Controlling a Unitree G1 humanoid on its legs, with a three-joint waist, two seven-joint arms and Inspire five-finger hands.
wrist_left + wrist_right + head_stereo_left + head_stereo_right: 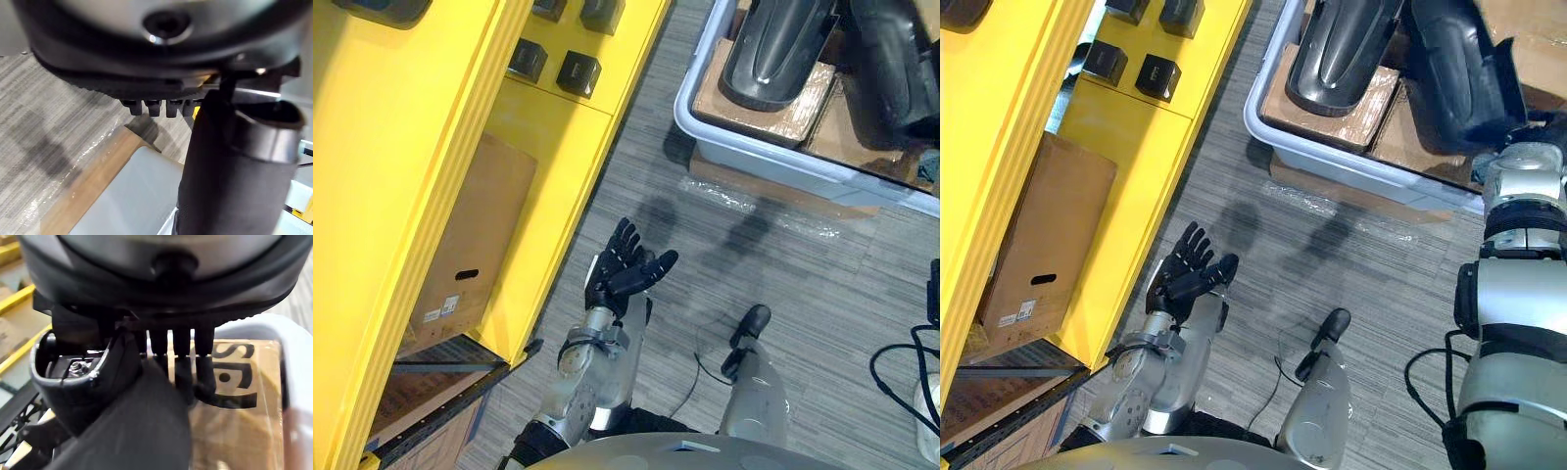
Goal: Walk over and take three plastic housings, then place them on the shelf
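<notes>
Seemingly early, though whether any housing is yet shelved is impossible to tell.
On the yellow shelf [558,137] sit small black boxes [578,72]; left hand [625,266] hangs spread, empty, above the floor [783,294]; black plastic housings [773,54] lie in the grey bin [754,152]; right hand [161,289] reaches onto one, its grip impossible to tell.

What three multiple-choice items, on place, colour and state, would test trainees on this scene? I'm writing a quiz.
1. The large black housings lie: A on the floor; B in the pale bin; C in a cardboard box.
2. The shelf is: A yellow; B blue; C red.
3. The left hand is: A open, empty; B shut on a housing; C shut on a box.
B: the bin's walls surround them. A: its panels are yellow. A: fingers straight, nothing held.
</notes>
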